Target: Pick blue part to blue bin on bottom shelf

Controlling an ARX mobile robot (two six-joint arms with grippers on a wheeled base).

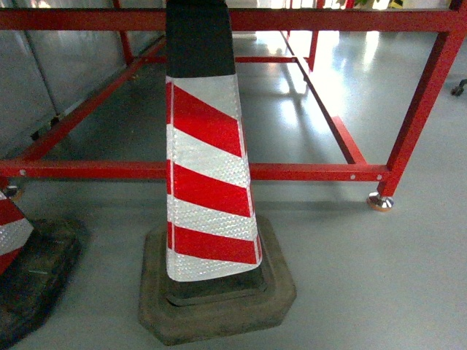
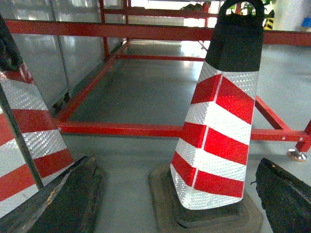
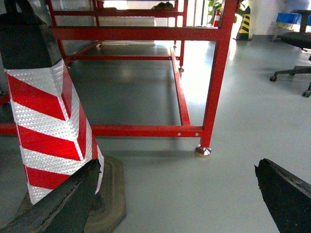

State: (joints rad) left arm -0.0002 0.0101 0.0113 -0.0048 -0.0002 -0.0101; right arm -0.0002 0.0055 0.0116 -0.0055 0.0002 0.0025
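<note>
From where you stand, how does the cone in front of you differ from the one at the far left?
The middle cone shows nearly whole, black top down to its dark base; the left cone is cut off by the frame edge, only a few stripes and part of its base showing. The middle cone stands right before the red frame; the left cone sits off to the side. Both share red-and-white reflective stripes and dark bases on the grey floor.

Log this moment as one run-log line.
phase: searching | blue part: not in view | ahead: traffic cone, red frame | left gripper: open | right gripper: open
</note>
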